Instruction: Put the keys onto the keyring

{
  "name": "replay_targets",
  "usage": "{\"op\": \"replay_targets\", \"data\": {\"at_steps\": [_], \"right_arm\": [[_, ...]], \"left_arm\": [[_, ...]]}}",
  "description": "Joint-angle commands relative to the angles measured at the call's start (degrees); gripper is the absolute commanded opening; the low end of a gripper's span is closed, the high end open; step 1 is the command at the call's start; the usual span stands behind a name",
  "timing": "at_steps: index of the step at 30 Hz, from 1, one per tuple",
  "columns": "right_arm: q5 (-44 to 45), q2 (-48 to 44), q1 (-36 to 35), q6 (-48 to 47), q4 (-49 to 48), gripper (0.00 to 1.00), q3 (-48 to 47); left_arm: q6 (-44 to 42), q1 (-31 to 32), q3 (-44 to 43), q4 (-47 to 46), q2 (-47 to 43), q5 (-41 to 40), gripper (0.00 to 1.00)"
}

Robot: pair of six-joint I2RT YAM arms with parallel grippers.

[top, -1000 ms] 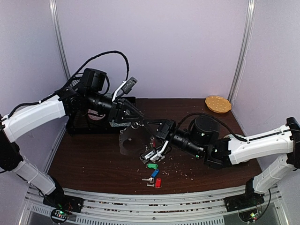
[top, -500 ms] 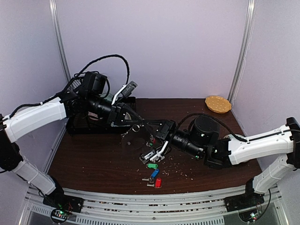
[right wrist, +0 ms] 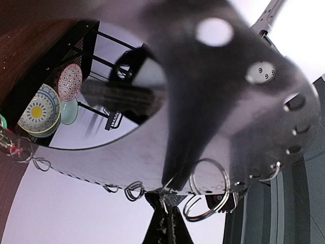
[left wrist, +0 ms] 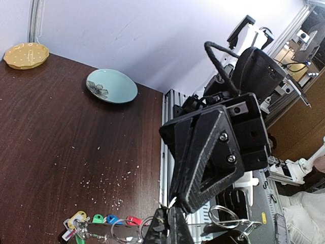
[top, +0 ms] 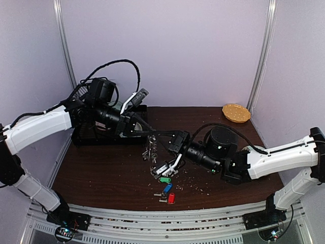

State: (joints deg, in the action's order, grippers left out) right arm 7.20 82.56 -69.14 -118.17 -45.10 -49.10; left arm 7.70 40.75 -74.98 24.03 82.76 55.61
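Observation:
The keyring [top: 158, 133] is a wide, flat metal plate with holes along its rim, held above the table between both grippers. My left gripper [top: 145, 130] is shut on one end of it, and my right gripper [top: 170, 138] is shut on it a short way along. A bunch of silvery keys [top: 151, 150] hangs from the keyring. In the left wrist view my fingertips [left wrist: 170, 230] pinch the keyring [left wrist: 218, 223] just under the right gripper's fingers [left wrist: 208, 152]. Split rings [right wrist: 205, 189] dangle by my right gripper [right wrist: 165, 223]. Loose keys with green [top: 163, 179], blue [top: 167, 188] and red [top: 171, 198] tags lie on the table.
A yellow plate [top: 236, 113] sits at the back right corner and a teal plate [left wrist: 111, 85] lies near the right arm. A black rack [top: 99, 136] holding patterned plates [right wrist: 38, 112] stands at the back left. Crumbs are scattered over the dark tabletop [top: 101, 173].
My left gripper has shut on the keyring. The wide hanging plate seen earlier has turned edge-on, and the bunch of keys now hangs between the two grippers.

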Motion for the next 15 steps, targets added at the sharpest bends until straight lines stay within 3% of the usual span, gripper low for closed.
{"op": "replay_targets", "data": {"at_steps": [1,5,10,12,15], "right_arm": [[0.73,-0.11,0.11,1.93,-4.54,0.0,-0.6],[3.45,0.69,0.07,4.96,-10.78,0.33,1.5],[8.73,-1.79,1.32,18.03,-11.25,0.47,4.68],[7.47,-4.32,1.98,26.1,-5.71,0.52,5.2],[1.81,-7.97,3.28,49.37,14.83,0.59,-1.01]], "left_arm": [[-2.36,0.29,0.33,-1.48,-3.31,-2.98,0.0],[-7.52,0.25,-2.18,2.88,-5.55,-13.87,0.0],[-15.03,0.52,-6.03,11.23,-7.55,-28.48,0.0],[-17.88,1.74,-7.33,13.46,-8.07,-33.1,0.0],[-23.95,8.65,-8.38,16.19,-8.59,-44.04,0.0]]}}
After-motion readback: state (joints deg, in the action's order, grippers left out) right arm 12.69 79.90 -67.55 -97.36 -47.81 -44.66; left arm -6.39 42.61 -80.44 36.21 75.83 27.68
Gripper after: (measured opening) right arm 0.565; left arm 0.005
